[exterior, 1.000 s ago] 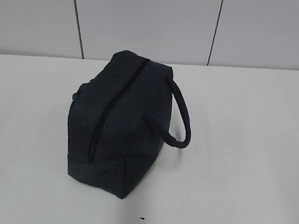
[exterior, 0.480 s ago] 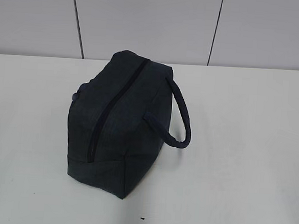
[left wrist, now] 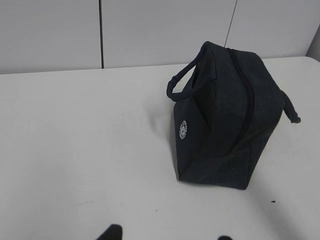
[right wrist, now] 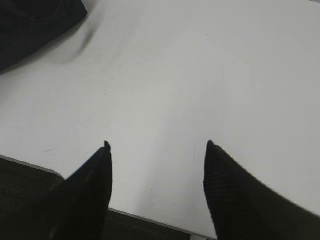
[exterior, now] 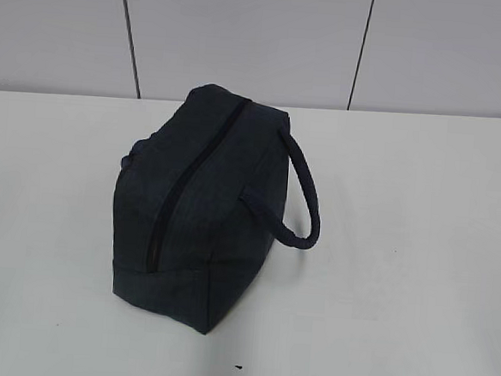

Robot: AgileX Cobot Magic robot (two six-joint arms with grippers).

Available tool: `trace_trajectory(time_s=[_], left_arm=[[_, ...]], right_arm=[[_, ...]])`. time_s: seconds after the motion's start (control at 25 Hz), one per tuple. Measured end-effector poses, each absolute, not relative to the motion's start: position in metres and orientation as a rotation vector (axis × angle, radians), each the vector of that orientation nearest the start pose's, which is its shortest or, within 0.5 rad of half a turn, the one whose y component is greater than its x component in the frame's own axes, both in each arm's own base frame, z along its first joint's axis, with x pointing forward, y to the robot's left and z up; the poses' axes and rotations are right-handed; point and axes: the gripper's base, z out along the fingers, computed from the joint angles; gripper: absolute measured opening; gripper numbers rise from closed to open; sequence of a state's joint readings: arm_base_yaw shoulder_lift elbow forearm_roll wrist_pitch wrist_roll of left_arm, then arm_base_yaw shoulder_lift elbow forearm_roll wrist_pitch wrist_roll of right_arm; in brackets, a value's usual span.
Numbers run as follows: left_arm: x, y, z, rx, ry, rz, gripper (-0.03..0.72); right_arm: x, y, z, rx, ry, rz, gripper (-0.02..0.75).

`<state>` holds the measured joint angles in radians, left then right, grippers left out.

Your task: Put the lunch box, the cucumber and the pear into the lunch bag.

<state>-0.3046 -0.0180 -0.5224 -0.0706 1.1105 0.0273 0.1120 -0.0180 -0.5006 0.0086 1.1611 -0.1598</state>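
The white desk (exterior: pixel 418 251) under a grey panelled wall looks the same as a second ago. Our right gripper (right wrist: pixel 157 146) hangs wide and empty at the near edge, our left (left wrist: pixel 167 234) spread too; the bag (exterior: pixel 199 210), mid-desk, is zipped. We see no box, cucumber or pear, so packing looks done.

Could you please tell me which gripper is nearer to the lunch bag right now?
Probably the right. The right gripper hovers open over bare table, the bag at its view's top-left corner. The left gripper sits back, seeing the whole bag.
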Motion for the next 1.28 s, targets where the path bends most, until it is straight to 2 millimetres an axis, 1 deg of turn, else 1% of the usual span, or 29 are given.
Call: trace_trajectory(time_s=[0.4, 1.08, 1.28], left_arm=[[-0.0126, 0.0008, 0.2788, 0.344, 2.033, -0.215, 0.323], [-0.0126, 0.0008, 0.2788, 0.353, 2.031, -0.210, 0.286], [-0.0126, 0.0008, 0.2788, 0.353, 2.031, -0.210, 0.265]], right_arm=[[-0.0121, -0.0014, 0.2693, -0.288, 2.107, -0.028, 0.456], [-0.0120, -0.0013, 0.2695, -0.288, 2.105, -0.028, 0.456], [-0.0120, -0.0013, 0.2695, -0.288, 2.105, -0.028, 0.456]])
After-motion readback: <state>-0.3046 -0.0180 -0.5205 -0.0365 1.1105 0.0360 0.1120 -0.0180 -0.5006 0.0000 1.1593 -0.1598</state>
